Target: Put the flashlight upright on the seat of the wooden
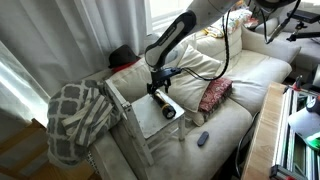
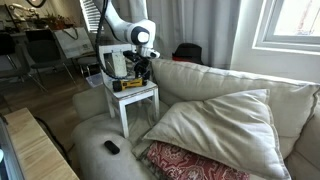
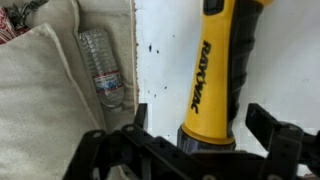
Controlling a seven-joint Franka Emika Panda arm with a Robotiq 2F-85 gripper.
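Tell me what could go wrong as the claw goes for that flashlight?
The flashlight lies flat on the seat inside the open claw; being round, it might roll if one finger touches first. Gripped near its end, it could tilt or slip when stood upright, perhaps falling toward the water bottle.

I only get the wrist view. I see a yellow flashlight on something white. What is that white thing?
Observer: It's the seat of a small wooden chair standing on a beige sofa.
Operator: Is anything lying on the sofa?
Observer: Yes, a small dark gadget lies on the sofa cushion.
Operator: Anything else there?
Observer: A red patterned pillow lies farther along the sofa.
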